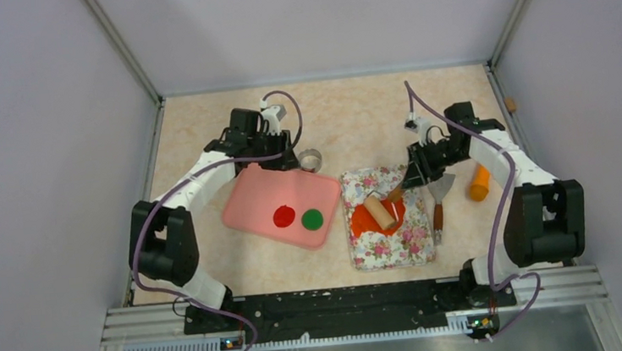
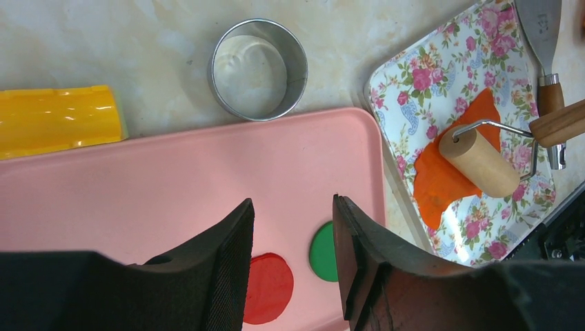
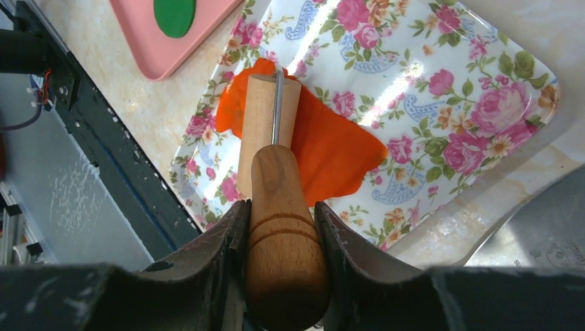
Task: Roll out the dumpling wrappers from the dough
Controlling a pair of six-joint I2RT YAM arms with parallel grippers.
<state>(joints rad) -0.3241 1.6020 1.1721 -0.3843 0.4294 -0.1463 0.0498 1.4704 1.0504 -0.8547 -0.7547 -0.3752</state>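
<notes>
The dough (image 1: 361,219) is a flattened orange-red sheet on a floral tray (image 1: 390,249). It also shows in the left wrist view (image 2: 448,176) and the right wrist view (image 3: 331,148). My right gripper (image 3: 279,214) is shut on the wooden handle of a small roller (image 3: 265,110), whose drum rests on the dough (image 1: 381,212). Two wrappers lie on a pink board (image 1: 250,202): a red disc (image 1: 284,217) and a green disc (image 1: 311,219). My left gripper (image 2: 293,207) is open and empty above the board's far part, beyond the discs (image 2: 269,286). No orange-red disc shows.
A metal ring cutter (image 1: 310,159) stands on the table just beyond the board. A yellow block (image 2: 58,121) lies left of it. A scraper with a wooden handle (image 1: 438,194) lies right of the tray, and an orange carrot-shaped stick (image 1: 480,183) further right.
</notes>
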